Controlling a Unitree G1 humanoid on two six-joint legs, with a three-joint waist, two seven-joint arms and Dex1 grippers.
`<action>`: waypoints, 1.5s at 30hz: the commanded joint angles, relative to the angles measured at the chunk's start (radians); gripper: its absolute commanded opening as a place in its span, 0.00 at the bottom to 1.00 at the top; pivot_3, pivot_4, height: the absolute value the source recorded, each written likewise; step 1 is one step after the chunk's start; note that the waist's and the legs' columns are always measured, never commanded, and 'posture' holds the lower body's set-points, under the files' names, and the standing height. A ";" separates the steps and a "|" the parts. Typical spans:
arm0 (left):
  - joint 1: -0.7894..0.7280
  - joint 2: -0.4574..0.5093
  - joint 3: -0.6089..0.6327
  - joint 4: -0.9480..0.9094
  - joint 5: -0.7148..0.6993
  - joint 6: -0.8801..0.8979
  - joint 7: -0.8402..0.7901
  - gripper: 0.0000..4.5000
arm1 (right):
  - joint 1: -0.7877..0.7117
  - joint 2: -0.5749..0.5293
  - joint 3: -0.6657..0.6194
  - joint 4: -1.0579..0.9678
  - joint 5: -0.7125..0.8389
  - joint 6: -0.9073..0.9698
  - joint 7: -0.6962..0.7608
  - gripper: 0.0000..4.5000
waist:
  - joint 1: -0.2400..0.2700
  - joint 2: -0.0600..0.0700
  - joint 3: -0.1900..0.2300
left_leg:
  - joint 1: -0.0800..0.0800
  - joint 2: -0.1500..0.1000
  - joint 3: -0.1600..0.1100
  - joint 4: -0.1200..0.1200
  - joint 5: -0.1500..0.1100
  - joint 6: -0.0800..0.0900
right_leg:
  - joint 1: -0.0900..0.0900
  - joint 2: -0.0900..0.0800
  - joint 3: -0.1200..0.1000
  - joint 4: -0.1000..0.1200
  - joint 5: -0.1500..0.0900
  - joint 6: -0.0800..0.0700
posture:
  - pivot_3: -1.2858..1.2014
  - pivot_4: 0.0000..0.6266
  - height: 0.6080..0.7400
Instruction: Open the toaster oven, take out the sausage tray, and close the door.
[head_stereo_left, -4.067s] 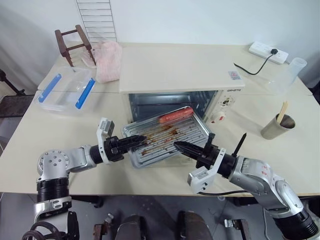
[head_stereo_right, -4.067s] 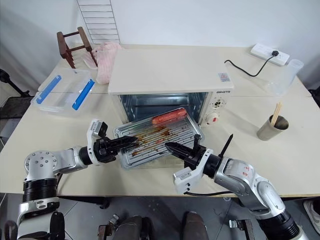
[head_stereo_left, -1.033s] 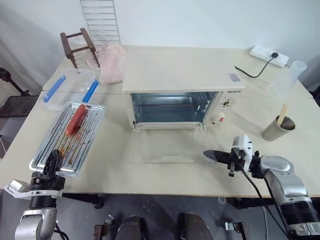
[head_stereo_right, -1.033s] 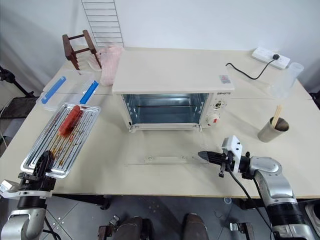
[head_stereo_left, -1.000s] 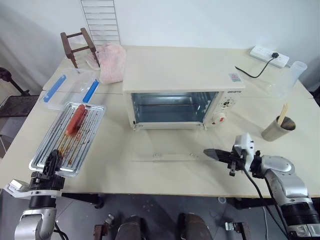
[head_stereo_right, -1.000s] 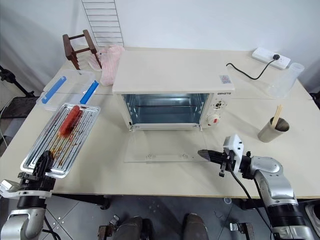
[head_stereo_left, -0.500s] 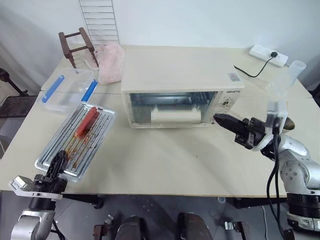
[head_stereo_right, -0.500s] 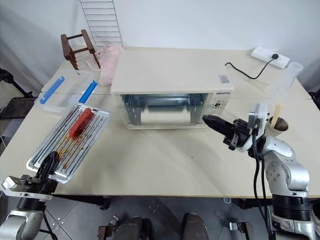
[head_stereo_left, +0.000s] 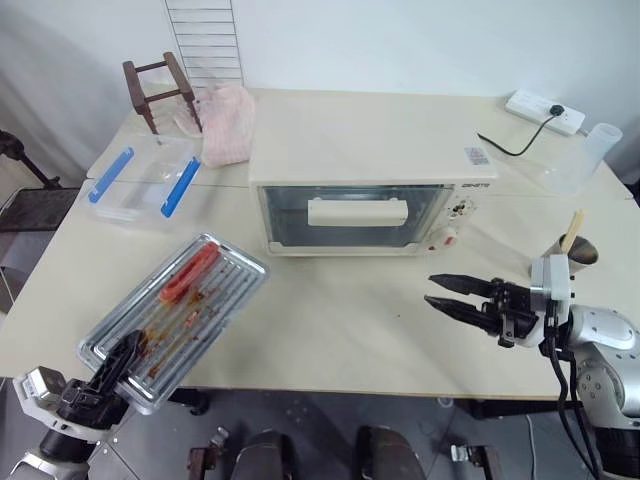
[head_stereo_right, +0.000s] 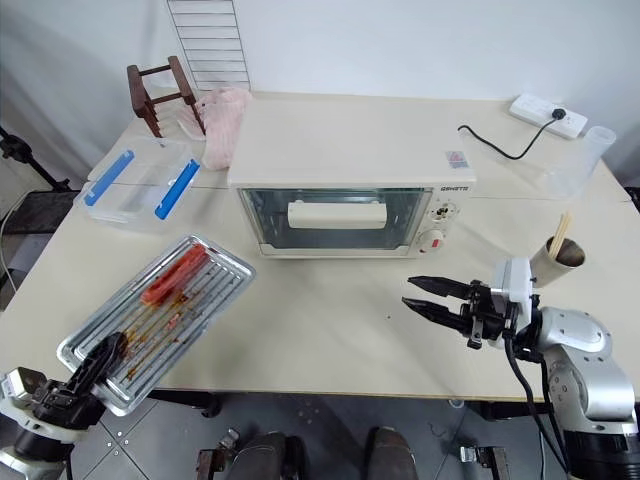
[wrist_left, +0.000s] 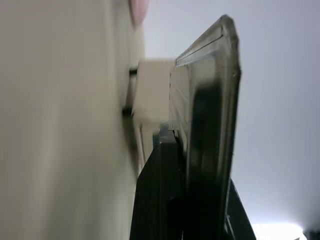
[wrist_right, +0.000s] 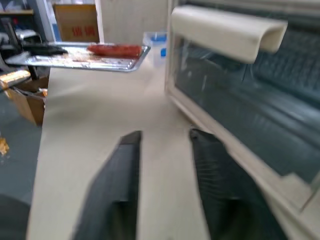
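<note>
Now the door (head_stereo_left: 350, 215) is shut; right gripper (head_stereo_left: 436, 292) backed off.

L pincer (head_stereo_left: 128, 352) clamped shut, R pincer (head_stereo_left: 436, 291) fingers apart, level

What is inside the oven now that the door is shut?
Through the glass door the oven looks empty: just the rack and metal walls. The handle hides a strip of the middle. The tray with the sausage is outside, in the left gripper.
</note>
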 joint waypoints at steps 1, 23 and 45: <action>0.015 0.090 -0.054 0.039 -0.028 0.048 -0.060 0.00 | 0.008 -0.030 -0.043 -0.055 0.014 -0.010 -0.005 0.63 | 0.000 0.002 0.001 | 0.000 0.000 0.000 0.000 0.000 0.000 | 0.000 0.000 0.001 0.000 0.000 0.000 | 0.52 0.24 1.00; -0.752 0.274 -0.747 0.356 0.305 0.173 -0.160 0.00 | 0.389 -0.092 -0.292 -0.252 0.064 0.038 -0.033 0.99 | 0.027 0.003 0.001 | 0.000 -0.004 0.003 -0.002 -0.001 -0.001 | 0.001 0.003 0.002 -0.001 0.002 0.004 | 0.52 0.24 1.00; -1.034 -0.035 -0.855 0.534 0.962 0.149 -0.296 0.28 | 0.524 -0.045 -0.338 -0.259 0.039 -0.047 -0.051 1.00 | 0.082 0.016 -0.006 | 0.004 -0.008 -0.005 0.001 0.000 0.004 | 0.014 -0.003 0.001 -0.012 0.006 0.010 | 0.52 0.24 1.00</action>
